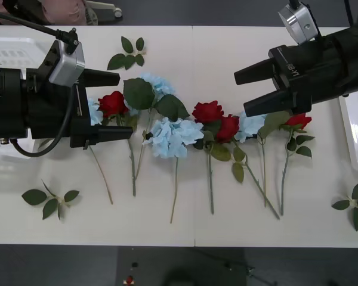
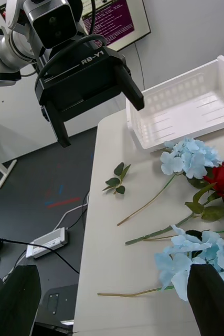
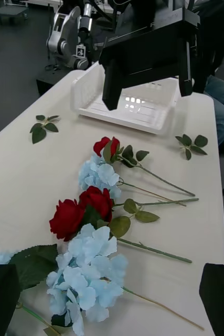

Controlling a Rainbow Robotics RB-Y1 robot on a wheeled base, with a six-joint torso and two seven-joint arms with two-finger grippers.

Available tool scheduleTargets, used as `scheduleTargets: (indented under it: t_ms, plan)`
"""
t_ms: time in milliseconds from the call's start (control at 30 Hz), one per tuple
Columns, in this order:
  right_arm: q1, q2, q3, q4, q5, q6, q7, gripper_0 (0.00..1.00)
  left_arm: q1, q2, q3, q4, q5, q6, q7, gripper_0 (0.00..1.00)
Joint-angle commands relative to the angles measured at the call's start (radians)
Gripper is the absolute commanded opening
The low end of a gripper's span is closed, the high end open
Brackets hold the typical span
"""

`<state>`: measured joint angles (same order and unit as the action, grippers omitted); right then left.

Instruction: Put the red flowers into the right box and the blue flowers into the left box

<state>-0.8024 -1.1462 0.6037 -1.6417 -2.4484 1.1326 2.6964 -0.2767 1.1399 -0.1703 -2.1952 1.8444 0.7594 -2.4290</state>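
Several red flowers [image 1: 207,111] and blue flowers [image 1: 174,136] lie in a row across the white table, stems toward the near edge. My left gripper [image 1: 125,105] hovers open at the row's left end, one red flower [image 1: 112,104] lying below its gap. My right gripper [image 1: 240,94] hangs open above the right end, near a red flower [image 1: 298,121]. The left box [image 1: 12,53] sits at the far left, partly behind my left arm, and the right box [image 1: 355,131] at the right edge. Both boxes, the left box [image 2: 185,105] and the right box [image 3: 127,105], look empty.
Loose green leaf sprigs lie at the back [image 1: 128,53], the near left [image 1: 48,199] and the near right [image 1: 353,205]. The near strip of table below the stems is bare. A seated person's leg [image 3: 222,105] shows beyond the right box.
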Motion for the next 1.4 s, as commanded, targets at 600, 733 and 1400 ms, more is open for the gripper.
scheduleTargets:
  t_ms: [600,733,1400]
  plan:
    - [-0.024,-0.004,-0.012,-0.007,-0.001,0.001,0.009,1.0,-0.016,-0.014,0.009,-0.023,0.013,-0.009,0.042,1.0]
    - [-0.024,-0.004,-0.012,-0.007,-0.001,0.001,0.009,1.0,-0.016,-0.014,0.009,-0.023,0.013,-0.009,0.042,1.0]
    - [-0.024,-0.004,-0.012,-0.007,-0.001,0.001,0.009,1.0,-0.016,-0.014,0.009,-0.023,0.013,-0.009,0.042,1.0]
